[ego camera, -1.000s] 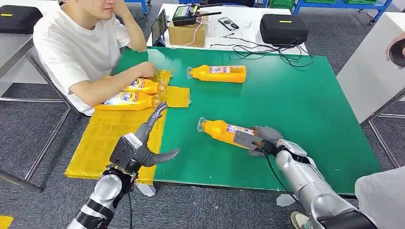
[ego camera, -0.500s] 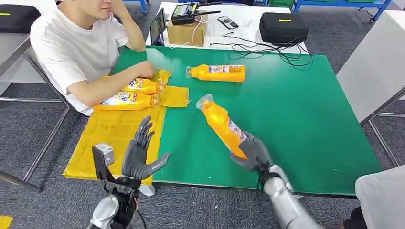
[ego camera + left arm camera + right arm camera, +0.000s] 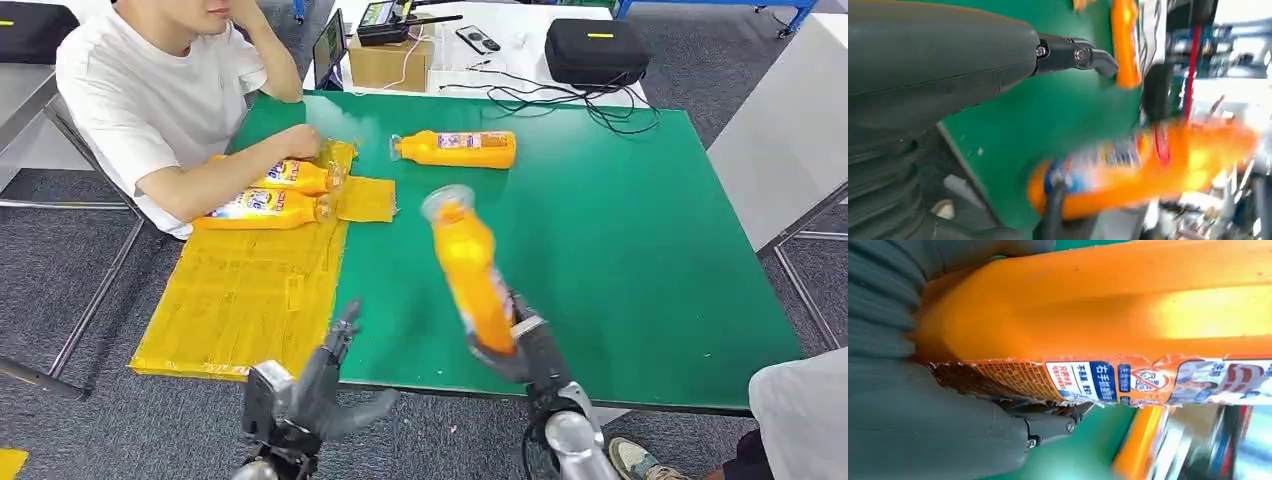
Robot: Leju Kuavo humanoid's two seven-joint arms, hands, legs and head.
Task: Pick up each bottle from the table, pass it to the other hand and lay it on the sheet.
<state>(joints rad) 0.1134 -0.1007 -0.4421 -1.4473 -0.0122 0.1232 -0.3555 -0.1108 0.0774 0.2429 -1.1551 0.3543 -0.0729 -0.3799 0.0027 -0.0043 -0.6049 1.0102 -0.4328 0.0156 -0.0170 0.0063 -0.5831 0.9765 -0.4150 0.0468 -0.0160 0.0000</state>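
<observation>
Bright even light; held bottle (image 3: 467, 270) motion-blurred; left wrist view smeared.

i see a person (image 3: 150, 110) seated at the bench (image 3: 640, 230); cardboard box (image 3: 392, 62), black case (image 3: 597, 50), cables (image 3: 560, 98) behind.

The right hand (image 3: 528, 345) has lifted the orange bottle (image 3: 466, 265) off the green table (image 3: 640, 240), seemingly near upright; the left hand (image 3: 318, 385) has dropped lower.

Lab or workshop, grey carpet floor (image 3: 60, 280), green-topped table (image 3: 640, 250), cables (image 3: 560, 95), black equipment case (image 3: 597, 50), blue racks (image 3: 700, 8)
</observation>
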